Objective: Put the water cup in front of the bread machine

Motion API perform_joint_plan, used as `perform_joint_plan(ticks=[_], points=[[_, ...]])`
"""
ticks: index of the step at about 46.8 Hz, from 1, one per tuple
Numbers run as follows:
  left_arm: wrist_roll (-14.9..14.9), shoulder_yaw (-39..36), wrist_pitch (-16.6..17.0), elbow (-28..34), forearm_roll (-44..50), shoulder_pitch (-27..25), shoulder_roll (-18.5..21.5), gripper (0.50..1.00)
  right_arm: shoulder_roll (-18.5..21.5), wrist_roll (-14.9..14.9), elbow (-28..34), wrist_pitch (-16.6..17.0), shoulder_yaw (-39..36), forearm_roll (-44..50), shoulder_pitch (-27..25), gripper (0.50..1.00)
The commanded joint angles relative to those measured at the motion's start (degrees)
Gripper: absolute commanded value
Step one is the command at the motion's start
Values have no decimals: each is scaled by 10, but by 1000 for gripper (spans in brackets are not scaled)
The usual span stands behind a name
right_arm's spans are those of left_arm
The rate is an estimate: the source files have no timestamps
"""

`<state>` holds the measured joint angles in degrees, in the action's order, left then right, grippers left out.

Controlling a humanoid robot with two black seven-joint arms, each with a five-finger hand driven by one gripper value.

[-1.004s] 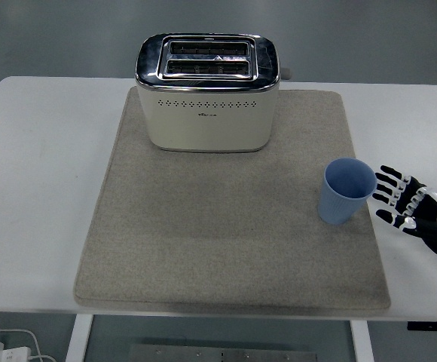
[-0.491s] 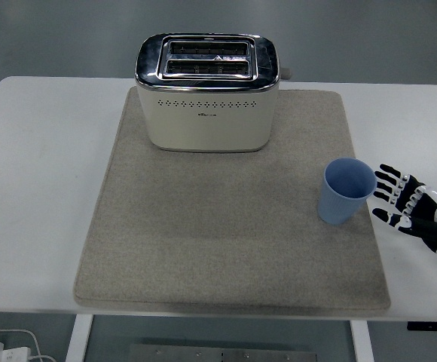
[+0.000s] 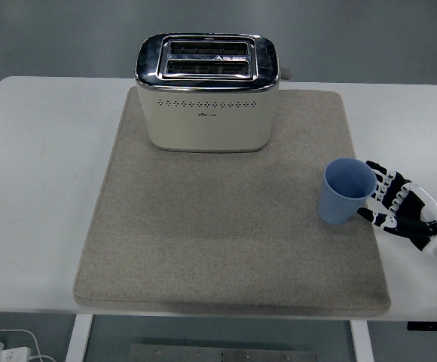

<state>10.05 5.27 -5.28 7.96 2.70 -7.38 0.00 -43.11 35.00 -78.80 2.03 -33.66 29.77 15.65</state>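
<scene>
1. Against the earlier frames, the right hand [image 3: 399,207] has been moved left toward the water cup [image 3: 346,191]; its fingers [image 3: 380,181] are now at the cup's right wall, where a gap was seen before. Actual contact cannot be confirmed.
2. Cup and bread machine [image 3: 207,92] positions are unchanged across the frames.
3. Fingers state: spread and extended toward the cup, not wrapped around it; nothing is held.
4. Cup location: on the grey mat [image 3: 203,241], close to the mat's right edge, in front of and well to the right of the bread machine. The mat area directly in front of the machine is not occupied by the cup.
5. Cup orientation: upright, long axis vertical, open mouth up. Blue, faintly ribbed wall.
6. Bread machine: cream body, chrome top with two slots, set at the mat's far edge; long axis runs left-right.
7. Writing: a small dark logo is seen centred on the machine's front under a row of perforations; too small to be read.
8. Mat is laid on the white worktop [image 3: 38,188].
9. Left arm is not seen.
</scene>
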Motion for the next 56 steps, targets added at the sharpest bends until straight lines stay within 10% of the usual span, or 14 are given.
perform_joint_plan(ticks=[1, 56], points=[[1, 0, 0, 0, -1, 0, 0, 1000, 1, 0, -1, -5, 0, 9, -1, 928], [0, 0, 0, 7, 0, 0, 0, 1000, 75, 0, 2, -36, 2, 44, 10, 928]])
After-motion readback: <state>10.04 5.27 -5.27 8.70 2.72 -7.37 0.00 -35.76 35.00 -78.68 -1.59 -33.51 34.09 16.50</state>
